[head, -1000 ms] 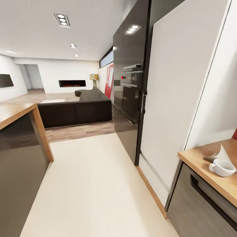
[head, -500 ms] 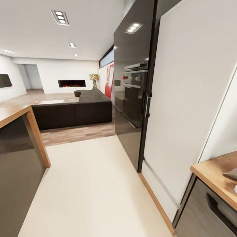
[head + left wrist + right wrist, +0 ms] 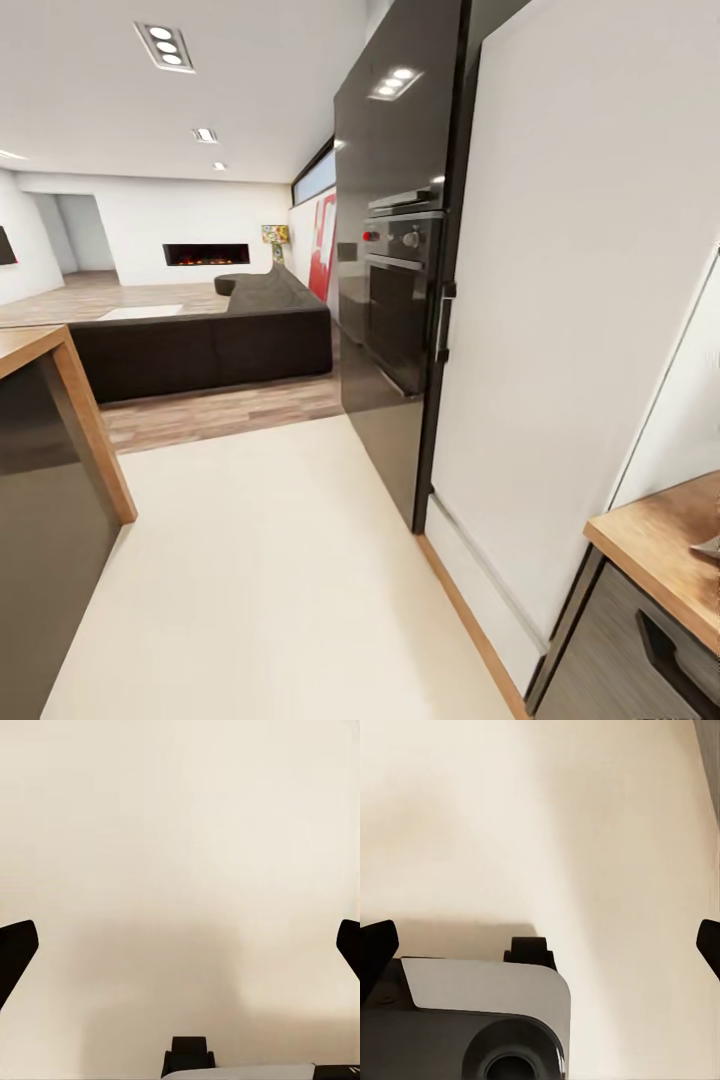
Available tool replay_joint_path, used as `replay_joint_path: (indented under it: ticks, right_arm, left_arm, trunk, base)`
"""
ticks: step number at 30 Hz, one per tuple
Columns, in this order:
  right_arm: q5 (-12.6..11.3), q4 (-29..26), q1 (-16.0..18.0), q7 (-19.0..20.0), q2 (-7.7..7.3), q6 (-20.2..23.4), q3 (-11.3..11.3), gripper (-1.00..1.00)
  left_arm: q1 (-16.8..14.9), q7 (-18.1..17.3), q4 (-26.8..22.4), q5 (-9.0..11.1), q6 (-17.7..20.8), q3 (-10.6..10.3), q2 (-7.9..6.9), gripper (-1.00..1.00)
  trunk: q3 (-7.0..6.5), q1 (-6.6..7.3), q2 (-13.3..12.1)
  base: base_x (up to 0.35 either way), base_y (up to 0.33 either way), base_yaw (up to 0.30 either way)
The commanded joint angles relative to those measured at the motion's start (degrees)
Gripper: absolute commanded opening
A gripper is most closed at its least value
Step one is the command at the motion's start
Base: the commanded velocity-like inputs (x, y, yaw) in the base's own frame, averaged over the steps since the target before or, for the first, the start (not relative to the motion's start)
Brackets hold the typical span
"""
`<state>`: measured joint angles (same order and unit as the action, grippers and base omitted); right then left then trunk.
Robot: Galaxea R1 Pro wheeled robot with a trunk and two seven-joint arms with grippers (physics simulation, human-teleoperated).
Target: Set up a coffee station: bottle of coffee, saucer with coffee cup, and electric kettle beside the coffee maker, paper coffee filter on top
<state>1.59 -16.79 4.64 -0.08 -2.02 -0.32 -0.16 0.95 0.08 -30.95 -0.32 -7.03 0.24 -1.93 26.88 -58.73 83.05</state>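
Observation:
The kitchen countertop [image 3: 650, 540] shows as a light wood corner at the lower right of the head view, over a dark grey cabinet front. A thin pale sliver at the frame's edge on it is the tip of the paper coffee filter [image 3: 709, 546]. In the left wrist view my left gripper [image 3: 180, 952] is open, its dark fingertips [image 3: 16, 949] far apart over the cream floor. My right gripper [image 3: 540, 945] is open too, with nothing between its fingers.
A wooden island table [image 3: 45, 350] with dark sides stands at the left. A tall black cabinet with a built-in oven [image 3: 400, 290] and a white panel [image 3: 560, 300] line the right. Cream floor [image 3: 270, 580] runs ahead to a dark sofa [image 3: 200, 345]. My own base [image 3: 480, 1020] lies under the right gripper.
The camera has moved on. The countertop corner has slid toward the right edge, and the white cup has left the picture.

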Motion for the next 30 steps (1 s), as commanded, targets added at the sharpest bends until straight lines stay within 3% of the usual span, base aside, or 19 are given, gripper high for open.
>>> replay_joint_path:
  ticks: [1,12,30]
  right_arm:
    - [0.18,0.00,0.02,-0.01,0.00,-0.03,-0.02,1.00]
    - [0.17,0.00,0.02,-0.01,0.00,-0.03,-0.02,1.00]
    - [0.17,0.00,0.02,-0.01,0.00,-0.03,-0.02,1.00]
  left_arm:
    - [0.02,0.01,-0.07,-0.04,-0.09,0.02,0.00,1.00]
    - [0.02,0.01,-0.07,-0.04,-0.09,-0.06,0.00,1.00]
    - [0.02,0.01,-0.07,-0.08,-0.09,-0.07,0.00,1.00]
  trunk:
    - [0.05,0.00,0.03]
    - [0.05,0.00,0.03]
    - [0.05,0.00,0.03]
  base:
    - [0.008,0.000,-0.050]
    - [0.002,0.000,-0.067]
    - [0.000,0.000,-0.259]
